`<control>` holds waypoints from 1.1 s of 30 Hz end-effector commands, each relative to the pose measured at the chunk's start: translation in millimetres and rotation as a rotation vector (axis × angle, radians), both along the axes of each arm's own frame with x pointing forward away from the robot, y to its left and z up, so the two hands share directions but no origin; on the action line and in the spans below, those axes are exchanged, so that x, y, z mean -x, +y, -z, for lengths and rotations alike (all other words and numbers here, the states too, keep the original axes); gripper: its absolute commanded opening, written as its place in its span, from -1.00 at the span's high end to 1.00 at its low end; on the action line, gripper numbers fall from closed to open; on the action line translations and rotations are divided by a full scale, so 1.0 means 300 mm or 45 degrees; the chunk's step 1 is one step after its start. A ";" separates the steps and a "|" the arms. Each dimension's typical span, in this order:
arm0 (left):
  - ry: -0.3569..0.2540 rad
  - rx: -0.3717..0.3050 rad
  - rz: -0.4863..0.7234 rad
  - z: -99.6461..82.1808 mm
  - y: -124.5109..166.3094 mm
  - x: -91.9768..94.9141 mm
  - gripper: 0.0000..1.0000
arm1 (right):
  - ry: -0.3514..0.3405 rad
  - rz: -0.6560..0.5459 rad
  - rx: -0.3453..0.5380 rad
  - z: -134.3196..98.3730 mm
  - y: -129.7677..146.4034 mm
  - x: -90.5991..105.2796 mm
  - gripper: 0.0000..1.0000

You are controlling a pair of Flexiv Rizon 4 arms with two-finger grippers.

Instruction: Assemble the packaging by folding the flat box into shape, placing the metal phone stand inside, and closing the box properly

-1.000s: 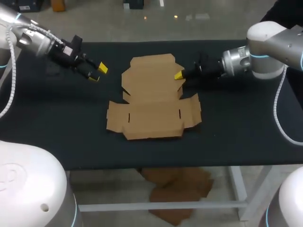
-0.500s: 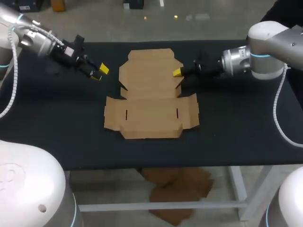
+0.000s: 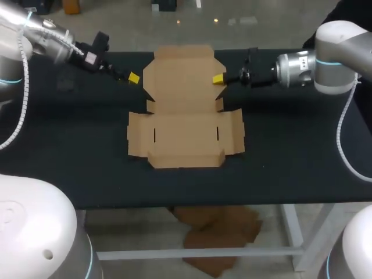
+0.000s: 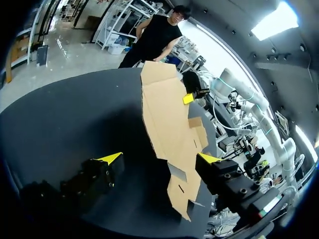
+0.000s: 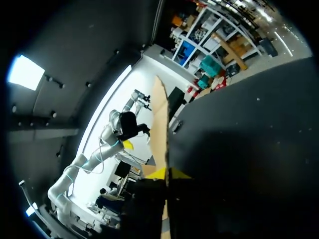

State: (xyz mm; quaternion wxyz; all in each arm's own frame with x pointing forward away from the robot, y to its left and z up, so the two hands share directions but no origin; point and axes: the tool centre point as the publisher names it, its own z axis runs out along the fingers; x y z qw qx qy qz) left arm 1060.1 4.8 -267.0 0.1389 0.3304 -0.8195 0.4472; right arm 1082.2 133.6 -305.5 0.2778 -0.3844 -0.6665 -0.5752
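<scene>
On the bench (image 3: 290, 151) the flat box (image 3: 185, 139) lay near the middle, its front panels and side flaps flat on the black surface. Over the last second the box had been squared up from a slightly skewed position, and its rear panel (image 3: 180, 75) had been raised off the bench, hinging along the crease behind the main panel. The left wrist view showed the box (image 4: 164, 109) with that rear part rising clear of the bench.

The right arm (image 3: 325, 58) had drawn back and upward, carrying the panel's right edge with it. The left arm (image 3: 40, 40) had swung in from the side to a position just beside the panel's left edge.

The right tool (image 3: 218, 79) was clamped on the right edge of the rear panel. In its own wrist view the right tool (image 5: 168, 173) had its two yellow tips close together, with the card edge (image 5: 160, 119) running up between them. The left tool (image 3: 133, 77) held nothing. In its own view the left tool (image 4: 162, 158) stood with its fingers spread wide and the box ahead of them, untouched.

Judged from this, the first fold was under way and no wall was formed yet. The left tool appeared placed to support the panel's free side. The metal phone stand was in no view, so loading and closing remained.
</scene>
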 end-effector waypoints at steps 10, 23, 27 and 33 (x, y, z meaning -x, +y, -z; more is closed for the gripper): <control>-0.134 0.128 0.007 -0.022 -0.030 -0.011 -1.00 | -0.103 -0.019 -0.050 -0.050 -0.013 0.012 1.00; -0.201 0.232 0.090 -0.027 -0.059 0.009 -1.00 | -0.210 -0.037 -0.080 -0.092 0.013 -0.004 1.00; -0.260 0.285 0.163 -0.041 -0.111 0.007 -1.00 | -0.237 -0.034 -0.095 -0.101 0.019 -0.001 1.00; -0.287 0.308 0.230 -0.035 -0.167 -0.021 -0.92 | -0.272 -0.028 -0.126 -0.116 0.024 0.002 1.00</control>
